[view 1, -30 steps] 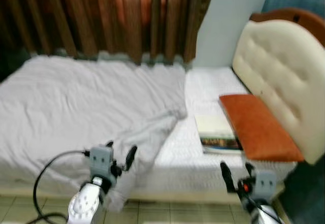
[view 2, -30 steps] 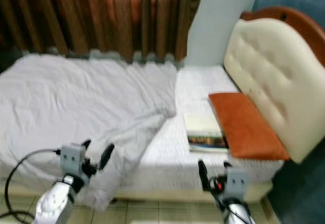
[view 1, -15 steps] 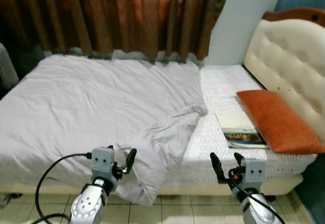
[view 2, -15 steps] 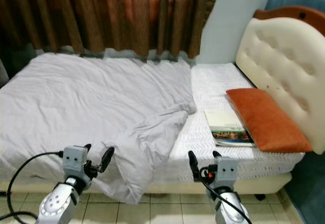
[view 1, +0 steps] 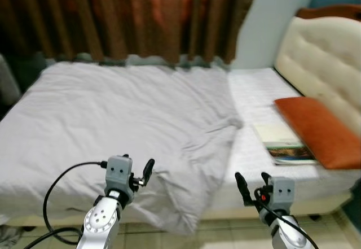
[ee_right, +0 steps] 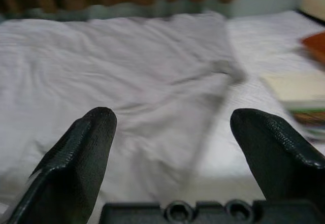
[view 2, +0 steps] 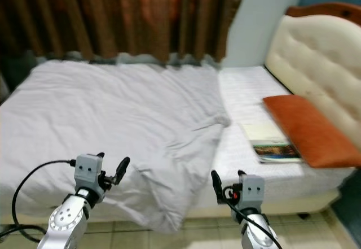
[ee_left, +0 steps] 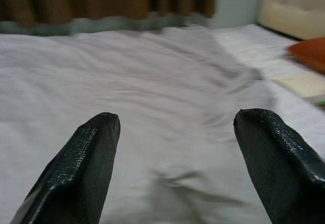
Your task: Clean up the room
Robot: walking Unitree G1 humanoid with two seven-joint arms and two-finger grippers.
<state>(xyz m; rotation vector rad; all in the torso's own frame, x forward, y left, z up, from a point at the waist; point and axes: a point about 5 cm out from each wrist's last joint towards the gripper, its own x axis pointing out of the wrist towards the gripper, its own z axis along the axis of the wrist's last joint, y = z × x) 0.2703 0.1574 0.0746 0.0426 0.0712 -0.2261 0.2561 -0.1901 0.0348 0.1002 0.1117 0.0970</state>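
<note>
A bed stands before me with a rumpled grey blanket (view 1: 130, 113) over most of it. One corner of the blanket hangs over the near edge (view 1: 180, 212). On the bare white sheet (view 1: 254, 88) lies a book (view 1: 285, 144), beside an orange pillow (view 1: 321, 130). My left gripper (view 1: 137, 167) is open, held low in front of the blanket's near edge. My right gripper (view 1: 252, 182) is open too, in front of the bed's near edge below the book. In the left wrist view the left gripper (ee_left: 175, 122) faces the blanket with nothing between its fingers. The right gripper (ee_right: 172, 115) faces the same blanket, also with nothing in it.
A padded cream headboard (view 1: 321, 62) rises on the right, behind the pillow. Brown curtains (view 1: 141, 17) hang behind the bed. Tiled floor (view 1: 211, 235) runs along the near side. A black cable (view 1: 59, 184) loops from my left arm.
The camera has swung left and steadied, so the bed, book and pillow sit further right in the picture. Both grippers stay open and held low in front.
</note>
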